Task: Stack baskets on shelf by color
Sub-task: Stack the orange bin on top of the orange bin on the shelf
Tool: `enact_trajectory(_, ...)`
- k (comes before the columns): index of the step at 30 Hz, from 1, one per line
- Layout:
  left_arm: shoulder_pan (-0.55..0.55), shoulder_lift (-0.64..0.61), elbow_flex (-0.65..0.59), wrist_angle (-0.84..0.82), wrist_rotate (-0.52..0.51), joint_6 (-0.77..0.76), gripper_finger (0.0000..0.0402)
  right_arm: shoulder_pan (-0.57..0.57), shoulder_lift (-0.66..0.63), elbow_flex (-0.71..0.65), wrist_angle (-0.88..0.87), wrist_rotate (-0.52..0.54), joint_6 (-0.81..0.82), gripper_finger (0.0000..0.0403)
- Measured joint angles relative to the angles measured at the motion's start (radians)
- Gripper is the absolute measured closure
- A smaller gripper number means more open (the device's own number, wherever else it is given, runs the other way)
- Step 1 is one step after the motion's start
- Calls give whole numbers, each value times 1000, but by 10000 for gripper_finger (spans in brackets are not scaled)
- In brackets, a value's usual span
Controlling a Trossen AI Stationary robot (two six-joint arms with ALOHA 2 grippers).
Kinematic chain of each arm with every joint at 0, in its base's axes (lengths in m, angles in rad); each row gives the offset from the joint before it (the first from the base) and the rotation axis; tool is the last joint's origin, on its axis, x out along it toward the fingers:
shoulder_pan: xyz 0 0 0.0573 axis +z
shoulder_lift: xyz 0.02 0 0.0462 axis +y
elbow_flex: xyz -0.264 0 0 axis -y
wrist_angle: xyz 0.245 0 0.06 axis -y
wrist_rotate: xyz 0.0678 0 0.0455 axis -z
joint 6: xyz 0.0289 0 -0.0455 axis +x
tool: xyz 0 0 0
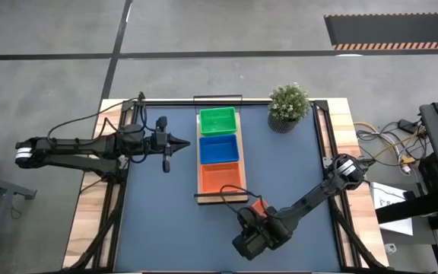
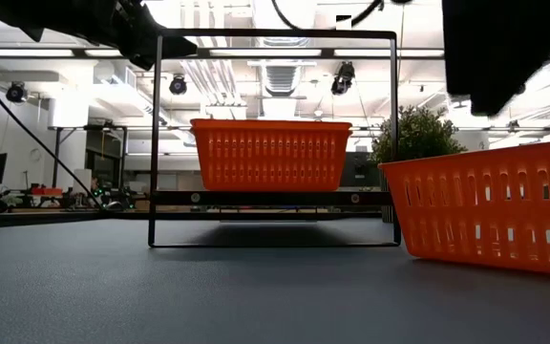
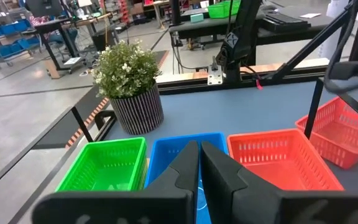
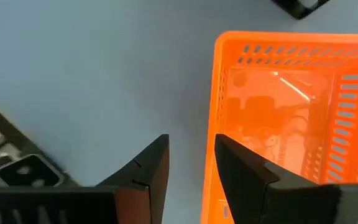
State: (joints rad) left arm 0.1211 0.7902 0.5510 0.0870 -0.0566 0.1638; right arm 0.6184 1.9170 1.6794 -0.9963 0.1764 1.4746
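Note:
On the shelf (image 1: 220,199) a green basket (image 1: 217,120), a blue basket (image 1: 219,148) and an orange basket (image 1: 220,176) sit in a row, each on its bottom. Another orange basket (image 4: 291,124) rests on the dark tabletop near the shelf's near end, also seen in the low view (image 2: 490,205). My right gripper (image 4: 191,155) hangs open above that basket's one side wall, pointing steeply down, clear of it. My left gripper (image 3: 199,149) is shut and empty, held level to the left of the shelf, pointing at the blue basket.
A potted plant (image 1: 287,106) stands at the far right of the tabletop, beside the green basket. The shelf's thin black frame (image 2: 275,33) rises over the board's near end. Bare dark tabletop (image 1: 158,221) lies to the left of the loose basket.

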Motion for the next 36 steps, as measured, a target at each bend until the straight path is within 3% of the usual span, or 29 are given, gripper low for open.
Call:
enact_trajectory(11,0,-1,0,1,0,1,402,-6,81,0,-37,-72,-27,291)
enact_trajectory(20,0,-2,-1,1,0,1,402,-6,90,0,-30,-72,-92,383)
enact_trajectory(23,0,-2,-1,1,0,1,402,-2,71,0,-19,-98,-138,389)
enact_trajectory(27,0,-2,-1,2,0,1,402,13,8,0,45,-172,-304,390)
enact_trajectory(36,1,-2,-1,3,0,2,402,17,-153,0,285,-216,-668,391)
